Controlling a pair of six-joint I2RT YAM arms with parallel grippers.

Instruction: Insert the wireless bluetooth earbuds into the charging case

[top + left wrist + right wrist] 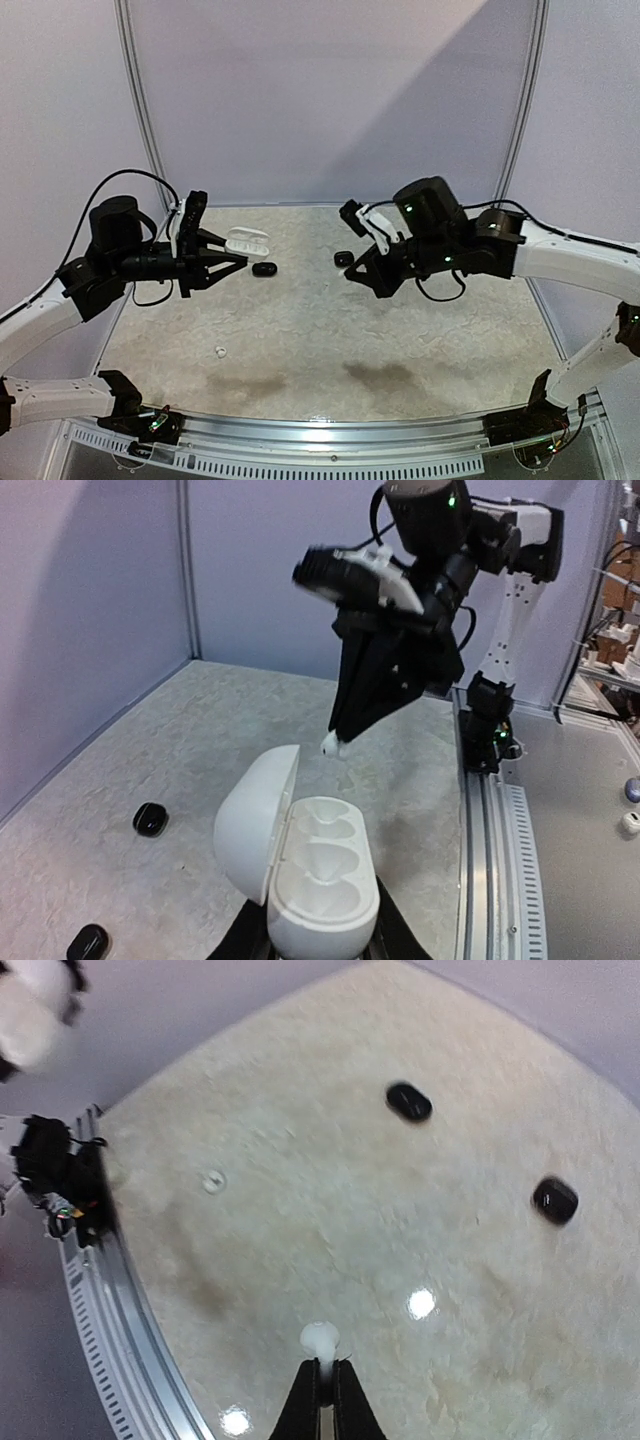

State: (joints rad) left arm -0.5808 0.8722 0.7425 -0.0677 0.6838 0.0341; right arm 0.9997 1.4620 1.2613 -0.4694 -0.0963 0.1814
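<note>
Now the step in hand seems to be the carrying of one earbud to the case. The right jaws are closed on a white earbud (319,1338), pinched at their very tips. It hangs in the air beyond the charging case (312,880), lower than it and not touching it. The left jaws grip the charging case by its lower body and seem to hold it well above the table (330,340). Its lid is swung open and the moulded pockets face up; they look empty.

A second white earbud (220,350) lies on the table, well apart from the case, toward the near edge. One small black piece (264,268) lies near the case and another black piece (343,258) lies farther from it. I cannot tell if these are earbuds or small cases.

Next, I think, the right jaws must come over one pocket and turn the earbud to match its shape. They should lower it until it sits, and only then open. The case should stay steady meanwhile.
</note>
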